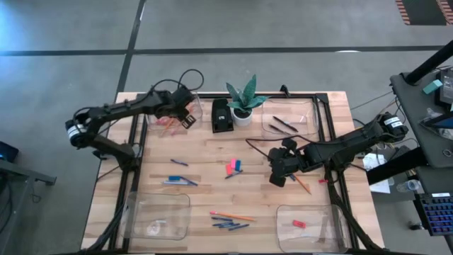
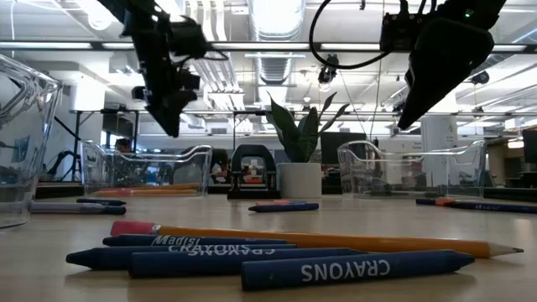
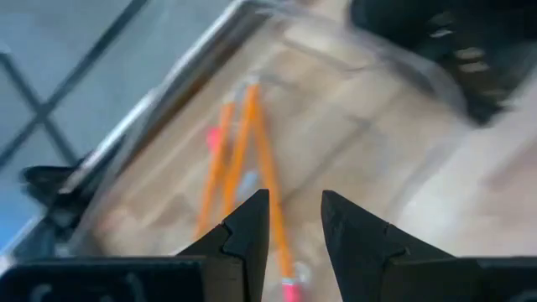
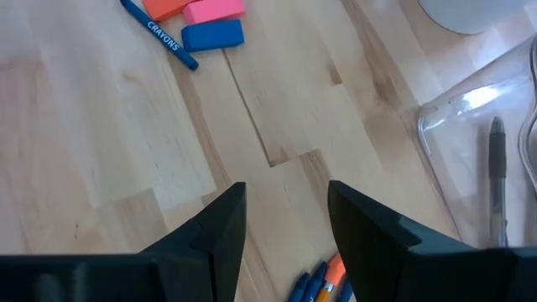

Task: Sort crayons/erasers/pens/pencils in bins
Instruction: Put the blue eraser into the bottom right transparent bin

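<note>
My left gripper (image 1: 187, 119) hangs open over the far-left bin (image 1: 152, 131). Under it, on the bin's floor, lie orange pencils (image 3: 243, 151), and nothing is between its fingers (image 3: 294, 197). My right gripper (image 1: 277, 178) hovers open and empty above bare wood right of the table's middle (image 4: 285, 189). Pink and blue erasers (image 4: 214, 21) lie on the wood beside a blue crayon (image 4: 164, 38). Dark pens (image 1: 283, 126) rest in the far-right bin (image 1: 311, 106). A red eraser (image 1: 299, 224) lies in the near-right bin (image 1: 283, 212). Loose crayons (image 2: 277, 260) and a pencil (image 2: 336, 241) lie near the front edge.
A potted plant (image 1: 242, 113) and a small black box (image 1: 221, 117) stand at the far middle between the two far bins. The near-left bin (image 1: 159, 216) sits at the front left. Two pens (image 1: 180, 181) and a crayon (image 1: 178, 162) lie left of centre. Another pencil (image 1: 302, 184) lies by my right gripper.
</note>
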You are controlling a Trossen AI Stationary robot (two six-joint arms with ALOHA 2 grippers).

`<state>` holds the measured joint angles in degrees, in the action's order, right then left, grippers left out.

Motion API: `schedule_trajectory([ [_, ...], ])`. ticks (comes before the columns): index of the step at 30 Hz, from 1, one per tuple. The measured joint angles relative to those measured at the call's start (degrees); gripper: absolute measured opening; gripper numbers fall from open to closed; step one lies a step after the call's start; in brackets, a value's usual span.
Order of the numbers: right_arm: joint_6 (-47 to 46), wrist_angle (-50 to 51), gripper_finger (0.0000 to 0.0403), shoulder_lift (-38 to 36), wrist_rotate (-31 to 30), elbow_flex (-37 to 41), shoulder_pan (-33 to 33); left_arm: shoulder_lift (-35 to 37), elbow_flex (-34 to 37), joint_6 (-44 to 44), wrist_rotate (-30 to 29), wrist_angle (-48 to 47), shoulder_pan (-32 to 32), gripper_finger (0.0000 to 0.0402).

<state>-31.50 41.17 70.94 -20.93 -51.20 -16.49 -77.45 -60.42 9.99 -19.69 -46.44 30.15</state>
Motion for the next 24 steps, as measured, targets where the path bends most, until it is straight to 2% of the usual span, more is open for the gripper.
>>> schedule_trajectory([
  [7, 5.0, -2.7, 0.0160, 1.5, 0.1, 0.0, 0.0, 1.5, 0.0, 5.3, 7.1, 2.1, -10.3, 0.0096],
  [16, 10.4, -6.6, 0.0160, 6.9, 0.2, 0.0, 0.0, 1.5, 0.1, 11.0, 7.2, 9.1, -25.2, 0.0096],
  [22, 20.6, -15.4, 0.0160, 13.3, 0.4, 0.0, 0.0, 1.3, 0.7, 17.6, 7.1, 11.2, -32.6, 0.0096],
  [24, 20.4, -17.9, 0.0160, 15.4, 0.3, -0.2, 0.2, 0.9, 1.4, 19.7, 7.0, 12.3, -35.0, 0.0096],
])
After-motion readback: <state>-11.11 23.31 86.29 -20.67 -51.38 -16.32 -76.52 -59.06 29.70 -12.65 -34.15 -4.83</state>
